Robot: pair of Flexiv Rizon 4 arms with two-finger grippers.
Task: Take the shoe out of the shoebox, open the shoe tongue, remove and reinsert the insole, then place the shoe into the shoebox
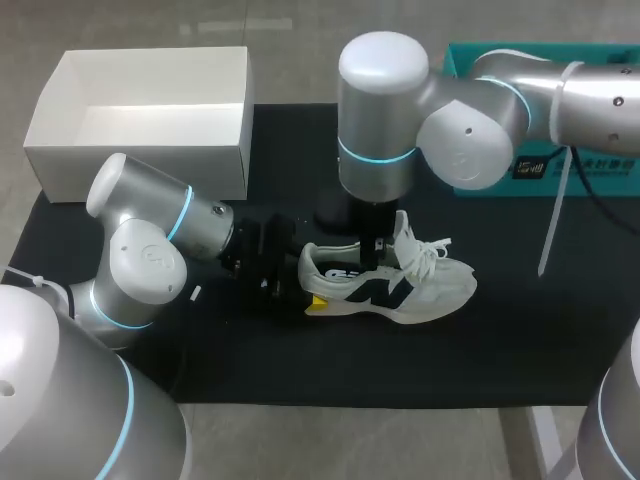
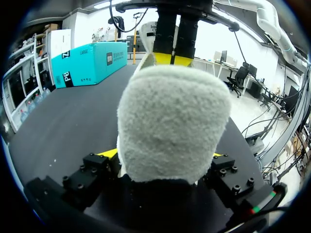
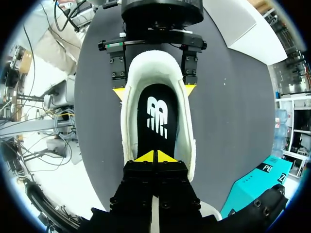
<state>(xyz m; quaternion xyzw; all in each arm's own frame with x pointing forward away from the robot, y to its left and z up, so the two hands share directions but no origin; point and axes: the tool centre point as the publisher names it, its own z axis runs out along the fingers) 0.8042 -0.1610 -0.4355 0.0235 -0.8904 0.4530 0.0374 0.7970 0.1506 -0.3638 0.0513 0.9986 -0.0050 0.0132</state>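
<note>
Two arms meet over the black table (image 1: 520, 340). My left arm (image 1: 150, 250) comes in low from the left side, and my right arm (image 1: 385, 100) stands over the middle, pointing down. The white shoebox (image 1: 140, 170) stands open at the far left corner, well apart from the shoe.

The shoe (image 1: 420, 285) is outside the box. It stands on its sole near the middle of the table, with the toe toward my right.

My left gripper (image 2: 161, 154) holds the shoe by the heel, one yellow tip pressed on each side of it. My right gripper (image 3: 156, 156) reaches from above into the opening of the shoe, with its fingers closed together so that the yellow tips touch each other.

The black insole (image 3: 156, 116) lies inside the shoe, just under these tips. I cannot tell if they touch it. The white laces (image 1: 430, 250) lie loose over the front.
</note>
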